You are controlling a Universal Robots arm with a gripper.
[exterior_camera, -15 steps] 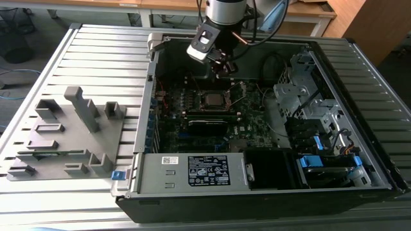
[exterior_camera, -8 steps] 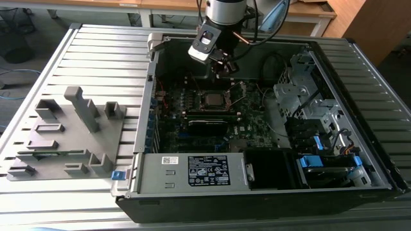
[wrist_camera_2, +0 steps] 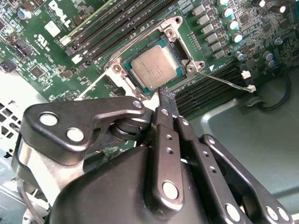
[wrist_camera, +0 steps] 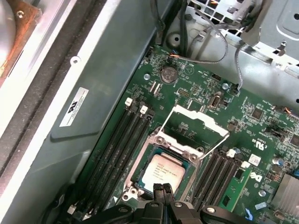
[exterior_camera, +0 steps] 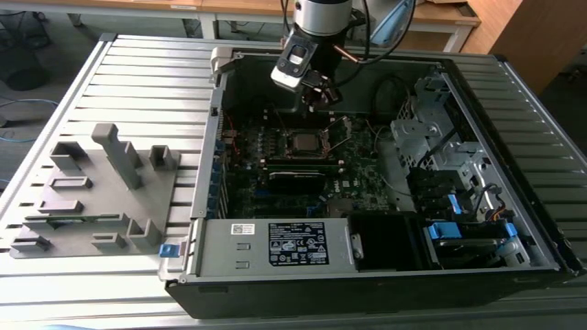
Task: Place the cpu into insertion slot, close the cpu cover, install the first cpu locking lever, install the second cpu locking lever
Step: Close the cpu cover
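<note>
Surface: from my station I see a slatted grey metal table (exterior_camera: pixel 137 75), with wooden desks (exterior_camera: pixel 431 17) behind it.
Case: an open computer case (exterior_camera: pixel 385 292) lies flat on the table. It holds a green circuit board (exterior_camera: pixel 362 184), a grey power box (exterior_camera: pixel 275 244) against the near wall, and a metal drive cage (exterior_camera: pixel 431 130) on the exterior view's right.
Holder: a grey plate (exterior_camera: pixel 92 199) with upright blocks sits on the table beside the case, on the exterior view's left.
Socket: the socket (wrist_camera: pixel 144 163) on the board holds the chip (wrist_camera: pixel 162 173), which lies flat inside its rim with the dull silver top up.
Cover: the cover frame (wrist_camera: pixel 201 119) is swung up and open, clear of the chip, and I can see the board through its window.
Levers: a wire lever (wrist_camera_2: pixel 224 80) and a second wire lever (wrist_camera_2: pixel 91 86) stand out to either side of the socket, not latched.
Claw: my claw (wrist_camera: pixel 161 190) hangs over the chip's edge with its fingers pressed together and nothing between them.
Neighbours: long black memory slots (wrist_camera: pixel 117 144) run along both sides of the socket.
Hard to tell: I can't make out whether the fingertips touch the chip or sit just above it.
Hidden: in the first wrist view the fingers cover the chip's nearest edge. In the second wrist view the claw's black body blocks the board on the near side of the socket.
Cut off: the arm (exterior_camera: pixel 321 20) runs out of the exterior view's top.
</note>
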